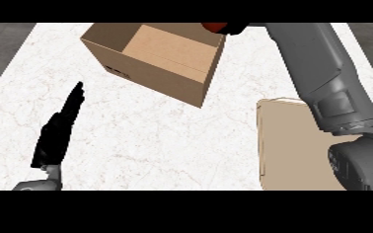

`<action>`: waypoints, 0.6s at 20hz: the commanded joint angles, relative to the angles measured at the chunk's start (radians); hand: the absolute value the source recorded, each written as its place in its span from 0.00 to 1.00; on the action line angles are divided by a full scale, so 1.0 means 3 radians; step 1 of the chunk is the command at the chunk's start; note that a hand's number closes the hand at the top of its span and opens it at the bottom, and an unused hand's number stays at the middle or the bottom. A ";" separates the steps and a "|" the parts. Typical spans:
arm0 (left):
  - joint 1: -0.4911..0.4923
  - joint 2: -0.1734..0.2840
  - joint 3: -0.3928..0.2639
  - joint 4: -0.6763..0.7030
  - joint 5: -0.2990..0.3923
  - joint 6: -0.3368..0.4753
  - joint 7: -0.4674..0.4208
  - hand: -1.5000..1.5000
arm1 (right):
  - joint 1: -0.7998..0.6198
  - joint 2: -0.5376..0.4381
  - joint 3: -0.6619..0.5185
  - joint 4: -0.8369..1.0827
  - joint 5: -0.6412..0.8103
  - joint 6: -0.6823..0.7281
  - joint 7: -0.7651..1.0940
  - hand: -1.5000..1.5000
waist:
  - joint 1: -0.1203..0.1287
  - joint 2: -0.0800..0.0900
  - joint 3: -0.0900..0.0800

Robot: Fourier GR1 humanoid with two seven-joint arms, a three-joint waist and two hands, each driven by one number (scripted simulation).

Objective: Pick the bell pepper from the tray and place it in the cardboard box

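Note:
The red bell pepper (pixel 212 27) shows only as a small patch at the picture's upper edge, over the far right corner of the open cardboard box (pixel 157 66). My right hand (pixel 237 28) is curled round the pepper and hides most of it. Its grey forearm (pixel 320 74) runs up from the lower right. The beige tray (pixel 287 148) lies at the right, partly under that forearm, with nothing showing on its bare part. My left hand (pixel 59 128) rests at the lower left, fingers straight and pointing up, well apart from the box.
The box stands tilted to the view on a white marble counter (pixel 167 143), its opening facing up. Dark floor shows beyond the counter's far left and far right corners.

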 commanded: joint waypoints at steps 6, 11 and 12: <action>-0.0129 -0.0085 -0.0086 0.0059 -0.0084 0.0026 0.0035 0.50 | -0.0444 0.0498 0.0110 0.0450 0.0160 -0.0427 0.0482 1.00 | 0.0055 0.0030 -0.0004; -0.0104 -0.0039 -0.0008 0.0126 -0.0031 -0.0019 -0.0062 0.50 | -0.0510 0.0562 0.0126 0.0694 0.0210 -0.0471 0.0543 1.00 | 0.0084 0.0045 -0.0005; -0.0115 -0.0092 -0.0105 0.0130 -0.0112 0.0018 -0.0121 0.50 | -0.0473 0.0625 0.0195 0.0807 0.0207 -0.0586 0.0580 1.00 | 0.0147 0.0060 -0.0007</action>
